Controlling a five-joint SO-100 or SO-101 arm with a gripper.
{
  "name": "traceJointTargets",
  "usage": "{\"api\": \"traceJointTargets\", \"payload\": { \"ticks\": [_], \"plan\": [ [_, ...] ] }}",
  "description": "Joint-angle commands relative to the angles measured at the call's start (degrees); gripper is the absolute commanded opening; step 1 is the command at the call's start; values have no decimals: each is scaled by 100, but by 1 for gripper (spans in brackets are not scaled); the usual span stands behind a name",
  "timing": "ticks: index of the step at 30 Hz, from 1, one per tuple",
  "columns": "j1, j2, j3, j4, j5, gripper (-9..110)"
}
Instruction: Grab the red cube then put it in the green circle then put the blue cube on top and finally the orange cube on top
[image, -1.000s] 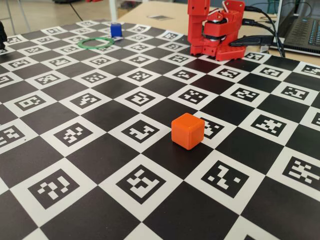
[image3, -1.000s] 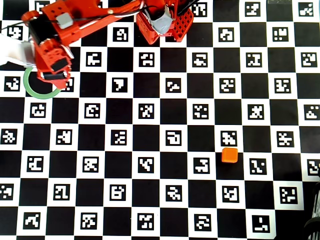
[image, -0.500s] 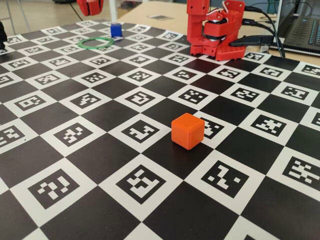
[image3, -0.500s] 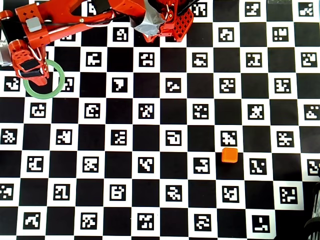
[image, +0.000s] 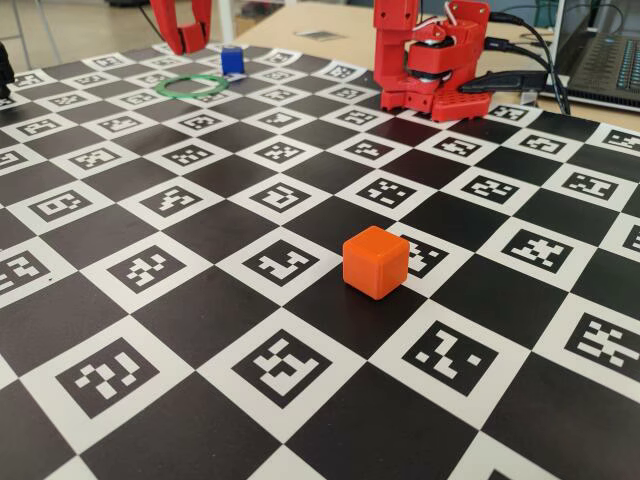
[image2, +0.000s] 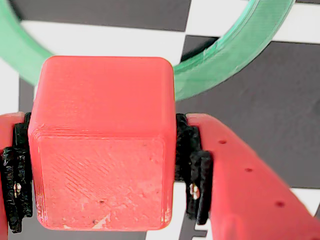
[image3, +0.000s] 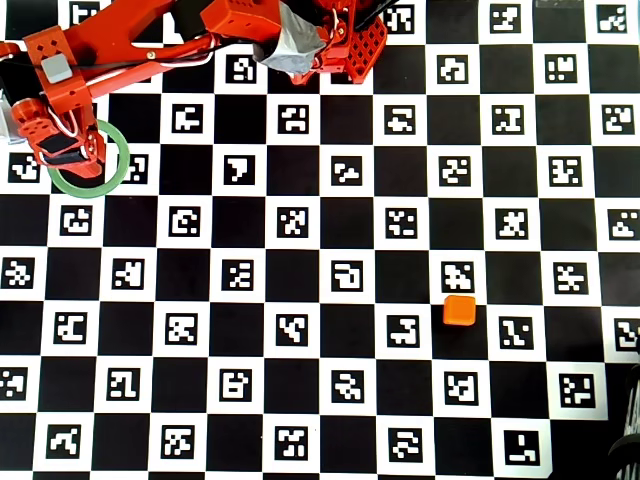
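Observation:
In the wrist view the red cube (image2: 102, 145) fills the space between my gripper's (image2: 102, 172) black pads (image2: 196, 170), and the gripper is shut on it. The green circle (image2: 235, 50) lies on the board just beyond and below the cube. From overhead, the gripper (image3: 66, 158) hangs over the left part of the green circle (image3: 118, 165). In the fixed view the gripper (image: 187, 44) hovers above and behind the green circle (image: 192, 86), with the blue cube (image: 232, 60) just right of it. The orange cube (image: 376, 262) (image3: 460, 310) sits alone mid-board.
The red arm base (image: 430, 60) (image3: 335, 45) stands at the board's far edge, with cables and a laptop (image: 600, 60) behind it. The checkered marker board (image: 200, 330) covers the table.
The gripper, holding the red cube, has swung left and come down over the green circle, dropping into the fixed view from the top. The orange and blue cubes have not moved.

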Motion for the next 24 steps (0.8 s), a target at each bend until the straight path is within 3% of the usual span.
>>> {"api": "traceJointTargets", "payload": {
  "ticks": [1,24],
  "plan": [
    [114,202,-475,-18,-35,4],
    [193,492,325,-791,325,4]
  ]
}}
